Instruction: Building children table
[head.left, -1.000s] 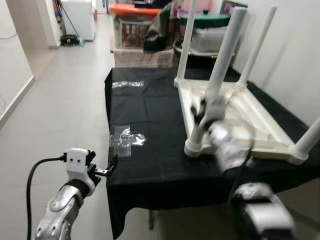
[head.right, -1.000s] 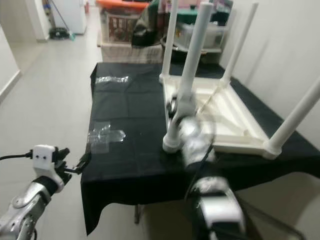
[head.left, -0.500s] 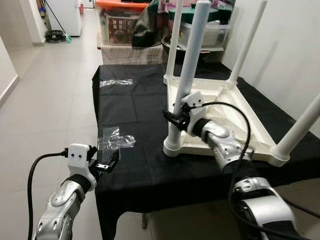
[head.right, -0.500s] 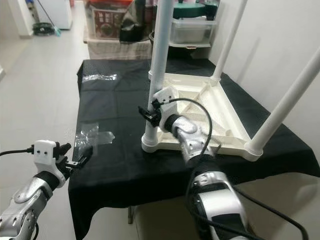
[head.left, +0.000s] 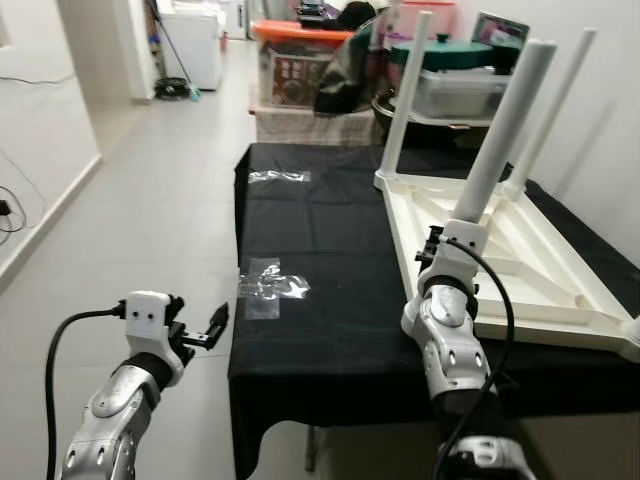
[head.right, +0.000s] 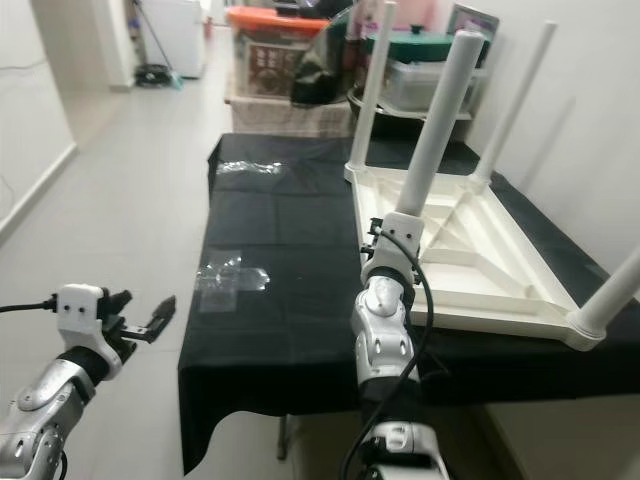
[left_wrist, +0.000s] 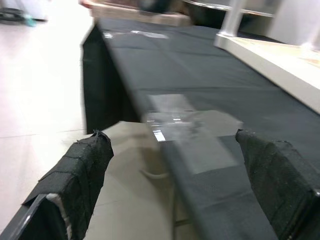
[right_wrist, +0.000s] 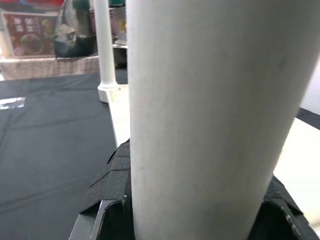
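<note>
Right pincer (right_wrist: 200, 210) clamps the near leg (head.left: 490, 170) of the upturned children table (head.left: 520, 270) on the black worktop (head.left: 320, 250). Best to twist squarely, keeping the leg upright. Left pincer (head.left: 205, 333) hovers wide open, empty, off the worktop's edge.

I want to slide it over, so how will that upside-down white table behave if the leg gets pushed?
The table looks like light moulded plastic, so it would probably slide on the black cloth. Its flat top lies down, so tipping seems unlikely. The leg held by the right gripper may flex slightly.
</note>
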